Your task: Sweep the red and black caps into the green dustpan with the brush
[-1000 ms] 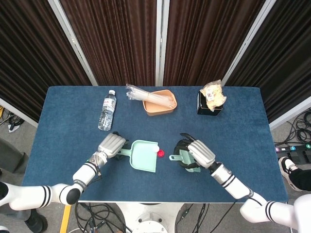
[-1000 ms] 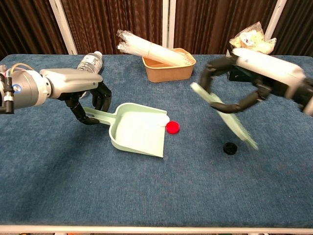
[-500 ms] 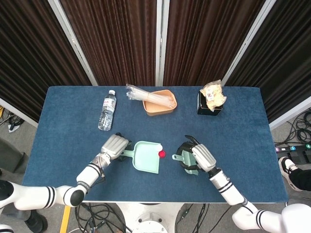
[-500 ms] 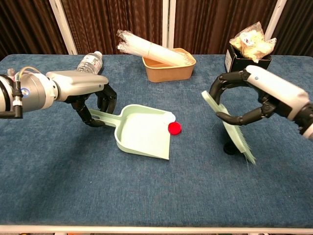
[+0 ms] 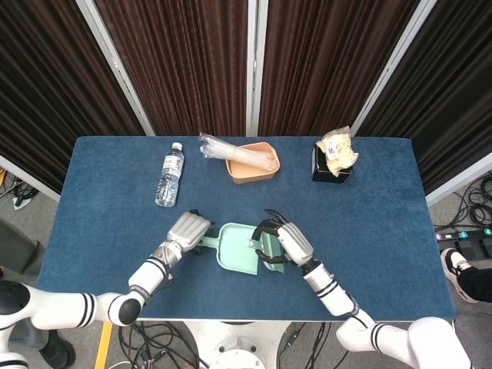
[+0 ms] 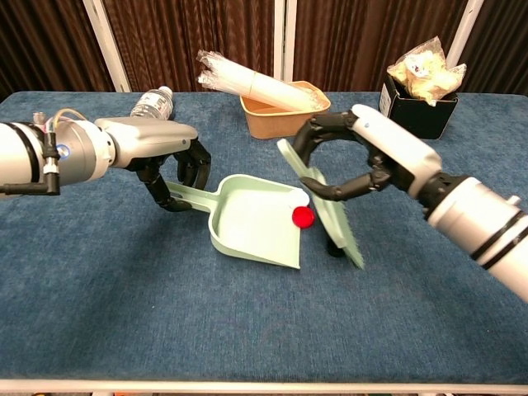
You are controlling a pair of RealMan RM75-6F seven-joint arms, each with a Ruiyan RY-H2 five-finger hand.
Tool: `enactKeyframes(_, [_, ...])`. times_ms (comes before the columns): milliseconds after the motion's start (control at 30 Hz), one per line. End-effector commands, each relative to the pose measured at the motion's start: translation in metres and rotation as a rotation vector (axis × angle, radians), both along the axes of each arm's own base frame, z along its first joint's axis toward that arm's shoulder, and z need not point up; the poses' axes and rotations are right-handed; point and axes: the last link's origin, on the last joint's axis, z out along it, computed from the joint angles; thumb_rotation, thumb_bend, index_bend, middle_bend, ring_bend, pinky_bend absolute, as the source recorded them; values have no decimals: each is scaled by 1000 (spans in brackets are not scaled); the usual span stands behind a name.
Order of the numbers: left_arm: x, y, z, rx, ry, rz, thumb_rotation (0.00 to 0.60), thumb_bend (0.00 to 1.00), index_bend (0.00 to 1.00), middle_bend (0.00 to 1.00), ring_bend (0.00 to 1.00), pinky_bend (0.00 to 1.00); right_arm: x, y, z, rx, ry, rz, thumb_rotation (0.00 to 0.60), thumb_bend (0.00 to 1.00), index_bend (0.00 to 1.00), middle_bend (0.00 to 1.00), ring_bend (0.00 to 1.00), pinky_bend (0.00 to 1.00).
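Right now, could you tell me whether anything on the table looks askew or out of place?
Only the water bottle lies on its side, and a bundle of wrapped straws leans out over the rim of the tan tub. Nothing looks spilled or damaged.

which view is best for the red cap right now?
Chest view. The red cap shows whole at the right edge of the green dustpan, just left of the brush that the right hand holds. In the head view that hand covers the spot, so the cap cannot be made out there.
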Motion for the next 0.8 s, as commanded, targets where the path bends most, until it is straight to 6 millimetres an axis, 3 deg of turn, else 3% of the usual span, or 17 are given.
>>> enactKeyframes(33, [3, 0, -1, -4, -4, -2, 600, 355, 533, 531, 381, 219, 11, -4, -6, 6, -36, 5, 600, 631, 748, 685, 322, 99])
enactKeyframes(600, [8, 4, -3, -11, -21, 9, 600, 354, 533, 531, 381, 219, 52, -10, -24, 26, -216, 29, 600, 644, 751, 685, 322, 99])
enactKeyframes(800, [4, 4, 1, 3, -27, 10, 600, 353, 479, 496, 381, 217, 36, -7, -5, -14, -197, 72, 600, 645, 751, 685, 322, 99])
